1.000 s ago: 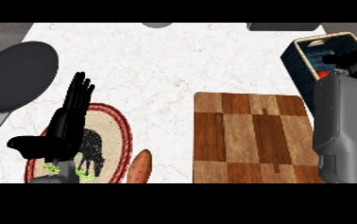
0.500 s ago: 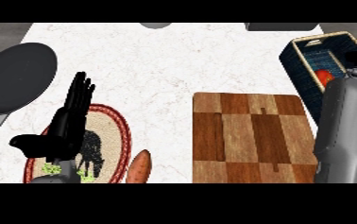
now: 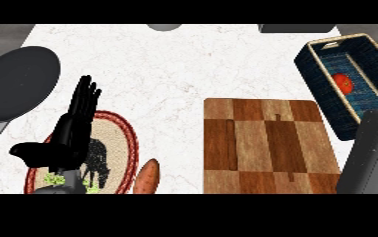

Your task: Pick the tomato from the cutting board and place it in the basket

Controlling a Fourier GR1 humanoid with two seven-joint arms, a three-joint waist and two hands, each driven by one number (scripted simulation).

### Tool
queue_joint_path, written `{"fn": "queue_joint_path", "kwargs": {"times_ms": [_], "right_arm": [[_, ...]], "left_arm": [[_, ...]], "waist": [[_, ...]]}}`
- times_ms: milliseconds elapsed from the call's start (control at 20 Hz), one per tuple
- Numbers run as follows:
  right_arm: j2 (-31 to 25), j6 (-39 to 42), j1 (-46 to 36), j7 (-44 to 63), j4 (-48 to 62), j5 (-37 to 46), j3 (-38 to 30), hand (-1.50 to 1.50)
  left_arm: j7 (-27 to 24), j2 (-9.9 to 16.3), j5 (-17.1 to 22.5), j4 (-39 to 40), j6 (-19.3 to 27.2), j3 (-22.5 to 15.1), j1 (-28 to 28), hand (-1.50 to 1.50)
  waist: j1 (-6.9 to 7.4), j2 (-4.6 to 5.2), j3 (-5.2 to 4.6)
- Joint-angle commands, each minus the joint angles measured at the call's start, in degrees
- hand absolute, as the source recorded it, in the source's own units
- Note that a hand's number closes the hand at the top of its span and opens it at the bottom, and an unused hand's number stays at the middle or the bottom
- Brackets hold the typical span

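- The tomato (image 3: 341, 82) lies inside the basket (image 3: 316, 79) at 2 o'clock, touching no hand.
- The board (image 3: 264, 146), at 4 o'clock, sits just beside the basket.
- The left hand (image 3: 74, 126) rests at 8 o'clock over a plate (image 3: 122, 146), fingers straight and up, thumb spread.
- Only the right forearm (image 3: 362, 156) shows, at 4 o'clock; its hand is out of view.
- A sweet potato (image 3: 146, 177) lies beside the plate on the surface (image 3: 184, 66).

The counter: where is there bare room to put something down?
The white counter is bare between the plate and the cutting board, and up toward its far edge. The board's top is bare too. Lower left is crowded: left hand, plate, sweet potato. The basket holds the tomato.
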Motion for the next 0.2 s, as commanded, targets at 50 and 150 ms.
{"fn": "queue_joint_path", "kwargs": {"times_ms": [50, 150], "right_arm": [[0.1, 9.0, 8.4, 9.7, -15.1, -3.5, 12.0, -1.50], [0.1, 11.1, 11.3, 6.6, -21.5, -6.8, 12.6, -1.50]], "left_arm": [[0.0, -0.4, 0.0, 1.5, 0.8, 0.8, -2.2, 0.00], [-0.6, 1.2, 0.7, 0.8, -1.0, 1.6, 0.2, 0.00]], "waist": [[0.11, 0.17, 0.03], [-0.01, 0.18, 0.04]]}}
